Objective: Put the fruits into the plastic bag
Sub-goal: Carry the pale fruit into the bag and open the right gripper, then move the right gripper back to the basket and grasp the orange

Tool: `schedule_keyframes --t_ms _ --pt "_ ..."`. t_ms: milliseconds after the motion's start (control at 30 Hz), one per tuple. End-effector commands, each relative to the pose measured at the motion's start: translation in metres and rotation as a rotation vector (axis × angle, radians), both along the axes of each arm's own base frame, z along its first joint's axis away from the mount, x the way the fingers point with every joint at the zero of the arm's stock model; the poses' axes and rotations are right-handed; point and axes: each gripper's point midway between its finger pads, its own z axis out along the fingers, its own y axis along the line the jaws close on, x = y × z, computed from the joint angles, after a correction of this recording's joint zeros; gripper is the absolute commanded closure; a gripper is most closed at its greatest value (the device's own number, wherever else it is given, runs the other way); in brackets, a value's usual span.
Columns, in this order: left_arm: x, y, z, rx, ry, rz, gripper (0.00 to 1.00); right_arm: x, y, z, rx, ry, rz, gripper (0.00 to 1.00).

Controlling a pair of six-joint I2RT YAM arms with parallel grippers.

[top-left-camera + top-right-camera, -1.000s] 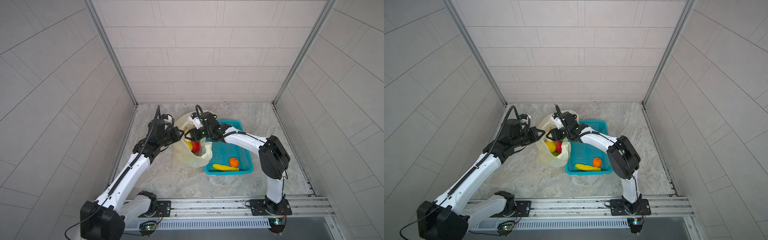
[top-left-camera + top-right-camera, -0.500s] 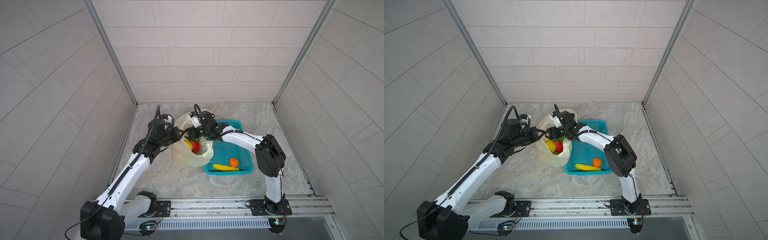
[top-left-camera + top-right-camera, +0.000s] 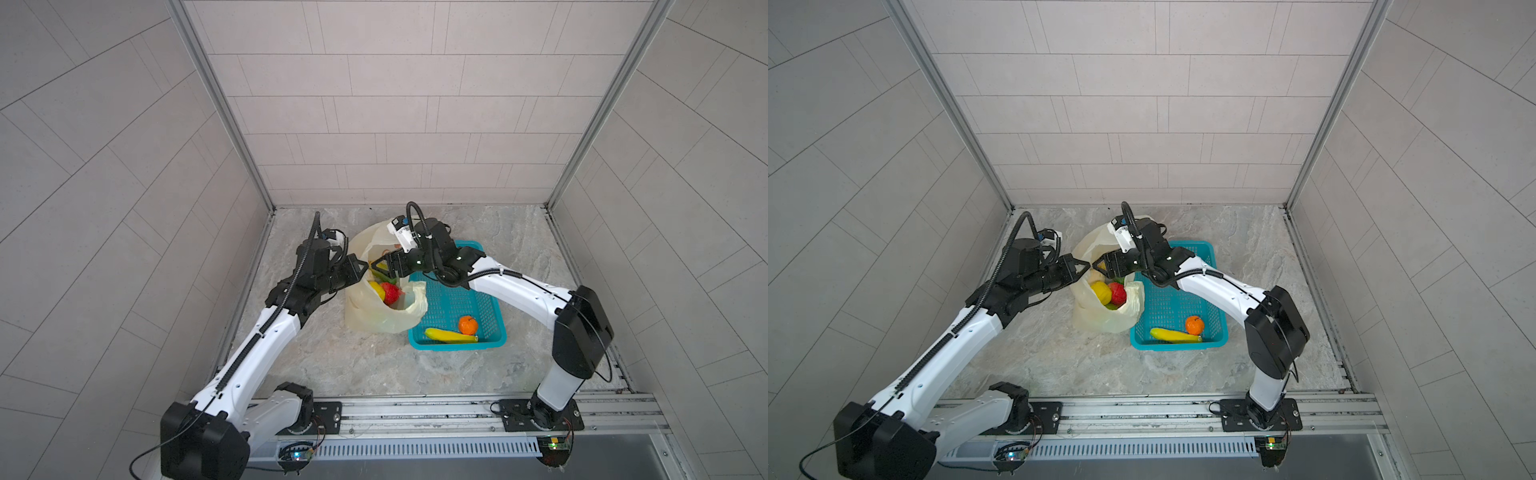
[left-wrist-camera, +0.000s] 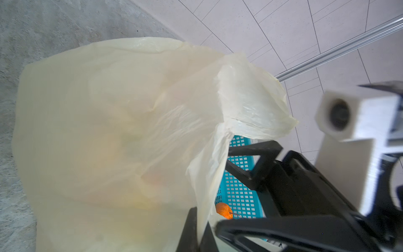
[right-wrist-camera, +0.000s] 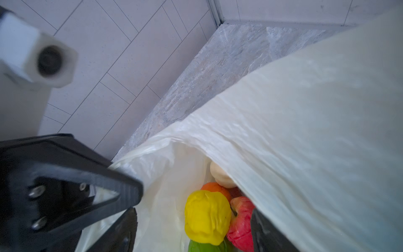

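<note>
The cream plastic bag (image 3: 380,318) (image 3: 1100,318) stands upright at mid floor with its mouth open. My left gripper (image 3: 363,269) (image 4: 199,236) is shut on the bag's left rim and holds it up. The open right gripper (image 3: 380,266) (image 5: 194,234) hovers at the bag mouth, gripping nothing. Inside the bag lie a yellow lemon (image 5: 207,216) (image 3: 1101,292), a red apple (image 5: 239,222) (image 3: 390,293), a green fruit (image 5: 205,247) and an orange fruit (image 5: 214,188). A tangerine (image 3: 468,325) (image 4: 223,210) and a banana (image 3: 449,335) (image 3: 1175,335) lie in the teal basket (image 3: 457,291).
The teal perforated basket (image 3: 1183,286) touches the bag's right side. Tiled walls close in the marble floor on three sides. An aluminium rail (image 3: 415,411) runs along the front edge, carrying both arm bases.
The right gripper's jaws have spread wider and it has edged right over the bag mouth. The left gripper has kept its hold on the rim.
</note>
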Motion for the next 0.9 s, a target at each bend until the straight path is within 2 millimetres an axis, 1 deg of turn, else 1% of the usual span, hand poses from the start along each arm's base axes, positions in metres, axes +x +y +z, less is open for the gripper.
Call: schedule_keyframes --t_ms 0,100,200,300,400,433,500,633,767,867 --pt "-0.001 0.001 0.001 0.007 -0.013 -0.006 1.0 -0.009 -0.028 0.013 -0.014 -0.046 -0.045 0.22" --pt "0.0 -0.001 0.001 0.004 -0.013 -0.011 1.0 -0.018 -0.062 0.015 -0.036 -0.056 -0.119 0.23" --pt "0.002 -0.002 -0.001 0.008 -0.009 -0.014 1.0 -0.029 -0.099 0.003 -0.089 -0.043 -0.22 0.23" --pt "0.004 -0.003 -0.001 0.004 -0.009 -0.019 1.0 -0.045 -0.136 -0.021 -0.195 -0.011 -0.31 0.23" --pt "0.006 -0.004 -0.002 0.001 -0.009 -0.022 1.0 -0.058 -0.173 -0.056 -0.306 0.056 -0.417 0.23" --pt "0.006 -0.005 -0.003 0.001 -0.005 -0.023 1.0 -0.063 -0.182 -0.069 -0.333 0.086 -0.439 0.23" --pt "0.007 -0.006 -0.004 -0.003 0.0 -0.024 1.0 -0.071 -0.196 -0.087 -0.374 0.132 -0.48 0.24" --pt "0.007 -0.007 -0.006 -0.008 0.005 -0.027 1.0 -0.072 -0.217 -0.097 -0.438 0.147 -0.521 0.26" --pt "0.007 -0.006 -0.006 -0.006 0.005 -0.027 1.0 -0.083 -0.226 -0.125 -0.546 0.253 -0.486 0.27" --pt "0.007 -0.006 -0.006 -0.002 0.003 -0.025 1.0 -0.098 -0.229 -0.146 -0.616 0.342 -0.447 0.26"
